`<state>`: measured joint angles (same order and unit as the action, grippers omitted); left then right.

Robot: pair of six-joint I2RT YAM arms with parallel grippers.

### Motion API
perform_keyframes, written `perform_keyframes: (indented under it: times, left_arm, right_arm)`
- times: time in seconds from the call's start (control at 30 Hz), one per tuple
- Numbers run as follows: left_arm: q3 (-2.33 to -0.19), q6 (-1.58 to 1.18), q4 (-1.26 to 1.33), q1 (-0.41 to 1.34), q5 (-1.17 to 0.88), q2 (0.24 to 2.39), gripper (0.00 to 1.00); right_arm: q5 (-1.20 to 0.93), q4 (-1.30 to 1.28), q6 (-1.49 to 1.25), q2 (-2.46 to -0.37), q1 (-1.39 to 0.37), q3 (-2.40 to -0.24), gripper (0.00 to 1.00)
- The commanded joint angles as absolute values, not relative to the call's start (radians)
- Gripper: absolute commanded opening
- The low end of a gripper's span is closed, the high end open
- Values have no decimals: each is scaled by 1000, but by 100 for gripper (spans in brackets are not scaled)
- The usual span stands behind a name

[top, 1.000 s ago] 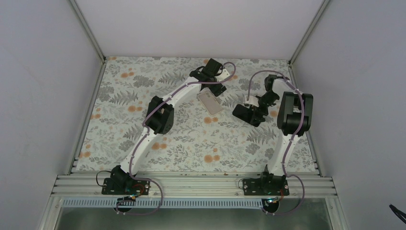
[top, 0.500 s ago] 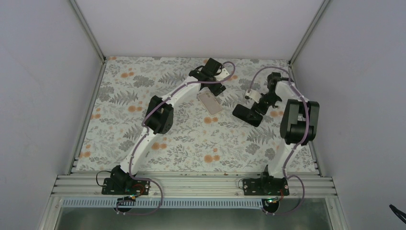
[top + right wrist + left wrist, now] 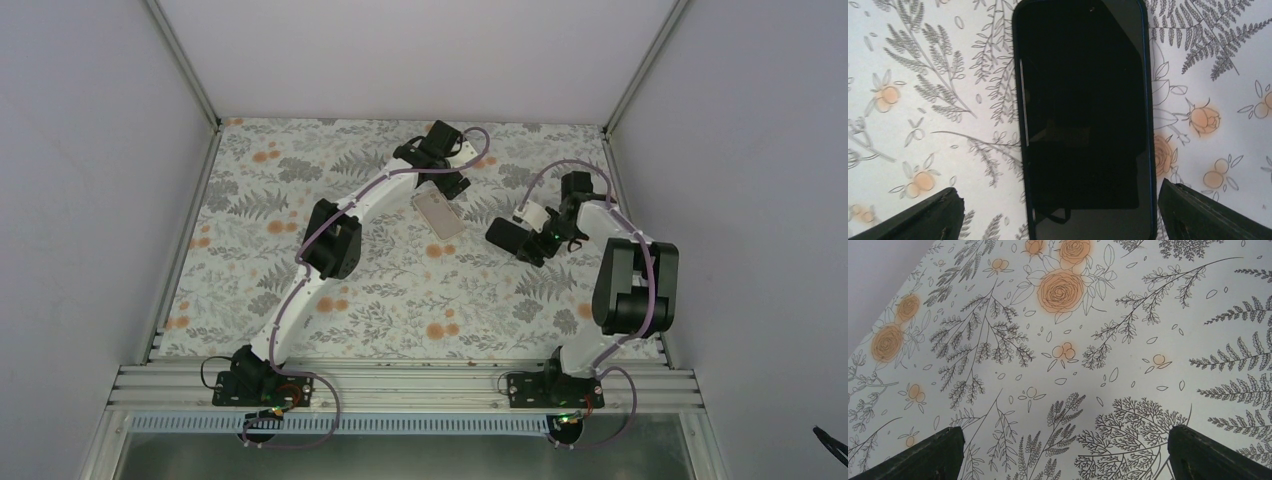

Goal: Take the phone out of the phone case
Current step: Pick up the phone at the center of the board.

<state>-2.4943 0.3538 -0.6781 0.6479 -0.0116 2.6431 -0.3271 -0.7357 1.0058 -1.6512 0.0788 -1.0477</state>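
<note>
On the flowered table [image 3: 250, 290], the dark phone [image 3: 1083, 115] lies flat beneath our right gripper [image 3: 1058, 197], apart from the pale case [image 3: 437, 213] near our left gripper [image 3: 1064, 432]. Both sets of jaws stand wide apart and empty, so we judge the removal done.

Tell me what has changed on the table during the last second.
The right arm's elbow swung back toward the near edge, its open right gripper staying above the black item. Nothing was grasped or released. The black item, pale item and left gripper stayed put.
</note>
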Motion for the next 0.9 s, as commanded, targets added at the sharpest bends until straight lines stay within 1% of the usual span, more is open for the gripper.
perform_keyframes:
  times: [0.0,0.1,0.27,0.37,0.53,0.77,0.8,0.87]
  left_arm:
    - [-2486,337,-690,644,-10,2572,100]
    - [-2478,340,-685,644,-7,2566,100]
    - [-2477,342,-686,644,-6,2567,100]
    - [-2476,346,-686,644,-4,2569,100]
    - [-2484,345,-682,644,-12,2575,100]
    - [-2487,369,-691,644,-47,2570,100]
    - [-2488,377,-698,644,-62,2565,100]
    - [-2485,403,-717,644,-115,2550,100]
  right_arm:
    - [-329,-644,1069,-1698,73,-1031,100]
    - [-351,-644,1103,-1721,73,-1054,100]
    - [-364,-732,1126,-1808,74,-1138,100]
    - [-367,-753,1136,-1825,73,-1140,100]
    - [-331,-668,1130,-1826,73,-1103,100]
    - [-274,-619,1157,-1842,75,-1065,100]
    - [-262,-614,1160,-1846,74,-1058,98]
    - [-233,-598,1162,-1849,74,-1043,92]
